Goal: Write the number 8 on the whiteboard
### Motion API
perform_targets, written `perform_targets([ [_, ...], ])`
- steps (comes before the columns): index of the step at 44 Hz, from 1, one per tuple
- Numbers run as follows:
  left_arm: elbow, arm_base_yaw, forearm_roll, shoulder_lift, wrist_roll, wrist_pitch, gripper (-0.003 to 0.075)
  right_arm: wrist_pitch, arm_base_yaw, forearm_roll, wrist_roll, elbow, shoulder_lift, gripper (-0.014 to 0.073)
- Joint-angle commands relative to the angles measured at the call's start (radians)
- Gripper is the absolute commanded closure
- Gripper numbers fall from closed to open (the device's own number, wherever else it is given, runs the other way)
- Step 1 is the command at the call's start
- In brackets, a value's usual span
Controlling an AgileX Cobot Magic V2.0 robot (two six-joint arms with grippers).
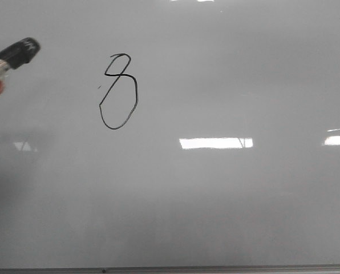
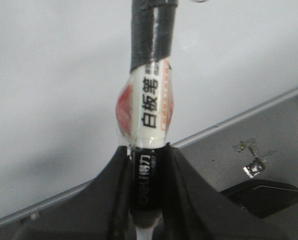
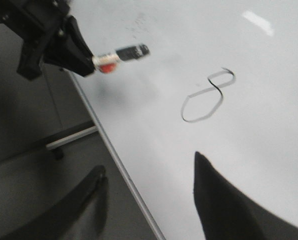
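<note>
A thin black number 8 (image 1: pixel 119 91) is drawn on the glossy whiteboard (image 1: pixel 215 200), upper left of centre; it also shows in the right wrist view (image 3: pixel 207 97). My left gripper (image 2: pixel 149 165) is shut on a whiteboard marker (image 2: pixel 148 90) with a white label, red patch and black-taped front. In the front view only the marker's black end (image 1: pixel 16 53) and part of its white label and red patch show at the far left, off the figure. In the right wrist view the left gripper (image 3: pixel 81 59) holds the marker (image 3: pixel 121 55) above the board. My right gripper (image 3: pixel 149 172) is open and empty over the board's edge.
The board's thin grey frame edge (image 1: pixel 170 269) runs along the front; it also shows in the left wrist view (image 2: pixel 249 112) and the right wrist view (image 3: pixel 119 165). Beyond it lie a dark floor, a metal bar (image 3: pixel 71 137) and small foil scraps (image 2: pixel 251 157).
</note>
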Motion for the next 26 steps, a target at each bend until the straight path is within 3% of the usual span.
perform_targets([
  [1,-0.034,0.130,0.025,0.017,-0.024,-0.079,0.0741,-0.096,-0.079,0.031,0.025,0.091,-0.126,0.0179],
  [9,-0.028,0.396,0.039,0.030,-0.024,-0.225,0.0741,-0.292,-0.184,0.031,0.172,0.299,-0.359,0.0181],
  [14,0.005,0.475,0.039,0.030,-0.024,-0.350,0.0741,-0.387,-0.205,0.031,0.233,0.388,-0.457,0.0195],
  [17,0.041,0.502,0.035,0.030,-0.024,-0.418,0.0741,-0.422,-0.205,0.032,0.237,0.431,-0.492,0.0270],
  [26,0.132,0.518,0.016,0.059,-0.024,-0.597,0.0741,-0.432,-0.205,0.031,0.235,0.479,-0.505,0.0667],
])
